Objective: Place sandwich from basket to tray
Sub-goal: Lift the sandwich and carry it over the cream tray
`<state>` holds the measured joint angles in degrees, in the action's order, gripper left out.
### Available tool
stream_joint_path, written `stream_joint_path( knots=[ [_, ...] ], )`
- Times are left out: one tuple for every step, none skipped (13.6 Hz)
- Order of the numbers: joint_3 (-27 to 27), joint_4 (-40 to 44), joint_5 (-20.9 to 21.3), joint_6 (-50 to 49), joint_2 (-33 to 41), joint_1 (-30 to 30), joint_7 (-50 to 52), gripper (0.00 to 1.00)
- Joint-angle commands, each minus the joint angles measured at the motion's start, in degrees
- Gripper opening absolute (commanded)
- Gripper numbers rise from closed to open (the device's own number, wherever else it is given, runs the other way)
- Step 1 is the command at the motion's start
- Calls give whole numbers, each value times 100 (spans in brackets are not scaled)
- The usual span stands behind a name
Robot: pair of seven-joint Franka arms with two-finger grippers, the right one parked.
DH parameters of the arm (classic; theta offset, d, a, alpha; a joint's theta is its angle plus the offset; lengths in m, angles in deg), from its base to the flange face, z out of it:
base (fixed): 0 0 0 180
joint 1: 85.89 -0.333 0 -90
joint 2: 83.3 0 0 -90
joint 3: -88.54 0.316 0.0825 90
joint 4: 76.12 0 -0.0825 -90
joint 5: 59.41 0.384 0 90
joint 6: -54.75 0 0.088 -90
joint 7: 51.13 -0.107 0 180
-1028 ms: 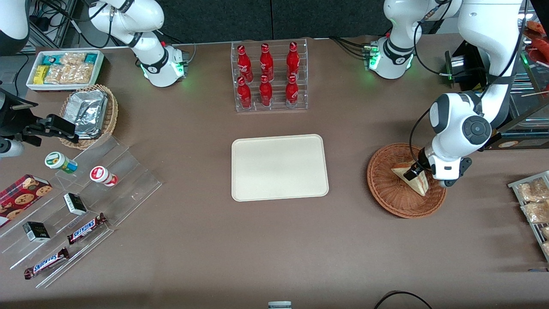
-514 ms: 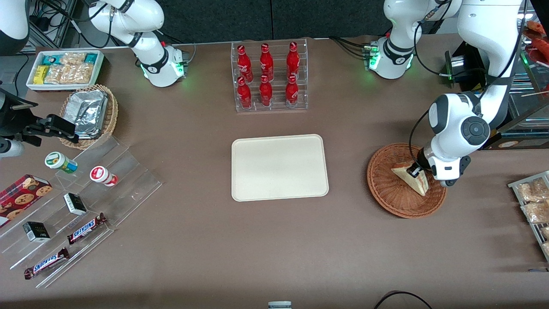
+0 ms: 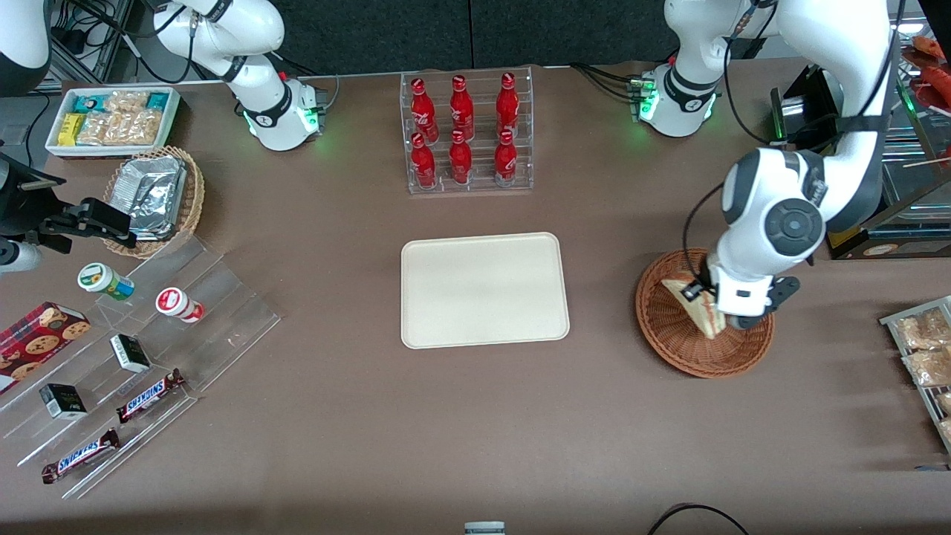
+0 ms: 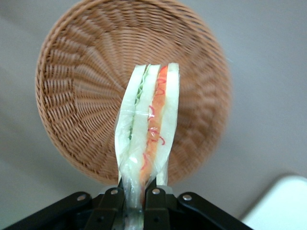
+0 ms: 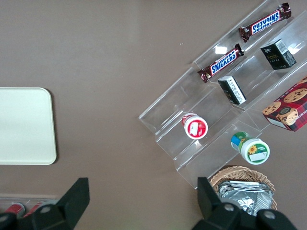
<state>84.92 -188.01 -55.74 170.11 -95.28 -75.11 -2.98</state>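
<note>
My gripper (image 3: 702,297) is clamped on the sandwich (image 3: 697,308), holding it up above the basket (image 3: 672,334). In the wrist view the two fingers (image 4: 115,203) press the sandwich (image 4: 146,129) from both sides at its lower end, and the wedge stands on edge, its pale bread layers and the red and green filling facing the camera. The basket (image 4: 86,96) lies beneath it, with nothing else showing on its woven floor.

The basket sits toward the working arm's end of the tabletop, about midway between the edge nearest the front camera and the edge where the arm bases stand. The tray (image 3: 484,290) lies flat at the middle of the tabletop, well apart from the basket, and its cream surface is bare. A corner of the tray (image 4: 283,201) also shows in the wrist view.

A clear rack of red bottles (image 3: 466,132) stands farther from the front camera than the tray, near the edge with the arm bases. Toward the parked arm's end, a smaller basket with foil packets (image 3: 154,197) sits beside a clear stepped stand (image 3: 215,312) carrying snacks.
</note>
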Motion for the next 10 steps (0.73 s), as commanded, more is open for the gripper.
stream_joint_path(
  knots=[
    [37,430,29,-304,-42,633,-174,0],
    [11,527,-59,-278,-129,879,-174,0],
    [10,667,-112,-277,-269,1125,-183,0],
    [10,860,-138,-216,-497,1415,-175,0],
    [10,1201,-147,-207,-760,1670,-174,0],
    [10,1422,-165,-207,-963,1882,-183,0],
    [2,1529,-243,-172,-1095,2032,-183,0],
    [-42,1782,-305,-172,-1297,2233,-183,0],
    [-77,2107,-314,-189,-1569,2392,-131,0],
    [-112,2423,-323,-224,-1832,2541,-78,0]
  ],
)
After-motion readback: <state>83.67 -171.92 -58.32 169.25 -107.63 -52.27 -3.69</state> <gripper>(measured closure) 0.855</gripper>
